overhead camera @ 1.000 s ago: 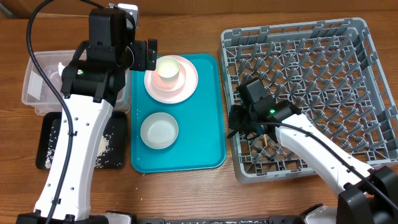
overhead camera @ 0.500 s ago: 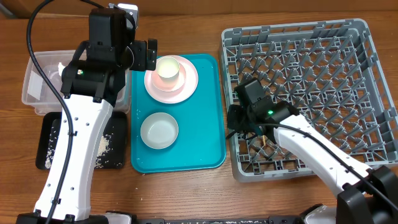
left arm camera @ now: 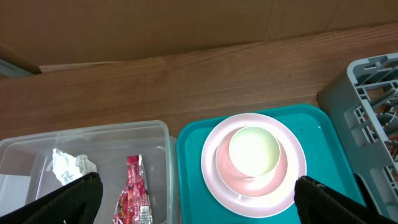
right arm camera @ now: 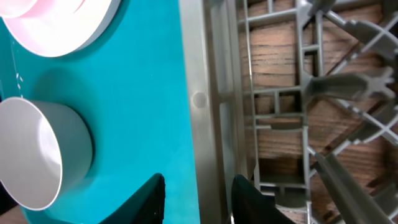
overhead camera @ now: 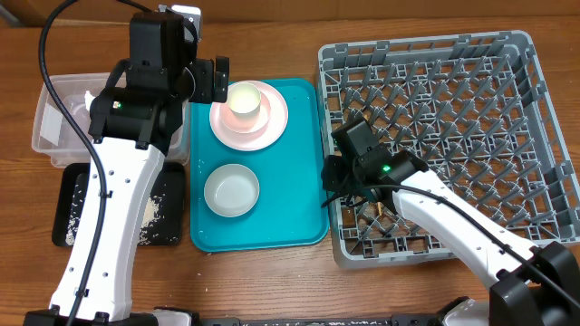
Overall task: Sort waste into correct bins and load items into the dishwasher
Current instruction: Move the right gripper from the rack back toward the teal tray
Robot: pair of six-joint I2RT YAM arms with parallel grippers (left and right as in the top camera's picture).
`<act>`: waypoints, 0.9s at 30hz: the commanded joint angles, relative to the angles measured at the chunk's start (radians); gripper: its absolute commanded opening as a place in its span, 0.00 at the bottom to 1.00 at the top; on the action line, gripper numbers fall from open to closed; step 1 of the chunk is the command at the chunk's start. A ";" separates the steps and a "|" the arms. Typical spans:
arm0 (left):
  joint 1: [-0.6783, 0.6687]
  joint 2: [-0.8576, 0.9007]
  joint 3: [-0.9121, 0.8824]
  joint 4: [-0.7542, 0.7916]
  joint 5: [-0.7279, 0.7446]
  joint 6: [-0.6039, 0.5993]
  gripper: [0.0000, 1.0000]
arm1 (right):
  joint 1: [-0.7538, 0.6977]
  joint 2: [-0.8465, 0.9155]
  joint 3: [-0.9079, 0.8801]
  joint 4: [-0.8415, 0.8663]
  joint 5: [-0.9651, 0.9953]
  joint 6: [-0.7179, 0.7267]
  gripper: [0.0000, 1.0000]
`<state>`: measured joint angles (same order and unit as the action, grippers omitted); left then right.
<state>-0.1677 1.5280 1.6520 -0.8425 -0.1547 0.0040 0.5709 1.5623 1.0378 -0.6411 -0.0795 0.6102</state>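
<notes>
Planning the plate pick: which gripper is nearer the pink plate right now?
Right. The left gripper hovers high above the table, well away from the pink plate; the right gripper sits over the grey rack's left wall, beyond the teal tray's right edge.

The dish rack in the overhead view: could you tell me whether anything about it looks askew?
Yes. The grey dish rack sits slightly twisted relative to the teal tray, its left rim butting the tray's edge, and the right gripper straddles that rim.

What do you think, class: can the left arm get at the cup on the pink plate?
Probably yes: the open left hand hovers some way from the cup on the pink plate, nothing between.
</notes>
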 commanded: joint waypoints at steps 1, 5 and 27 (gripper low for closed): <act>0.004 -0.003 0.013 0.001 -0.010 0.019 1.00 | -0.005 -0.014 0.032 0.004 -0.004 -0.021 0.43; 0.004 -0.003 0.013 0.001 -0.010 0.019 1.00 | 0.001 -0.027 0.082 0.001 -0.014 -0.064 0.50; 0.004 -0.003 0.013 0.001 -0.010 0.019 1.00 | 0.053 -0.040 0.114 0.064 -0.217 -0.057 1.00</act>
<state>-0.1677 1.5280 1.6520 -0.8425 -0.1547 0.0040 0.6178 1.5482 1.1278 -0.5854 -0.2996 0.5503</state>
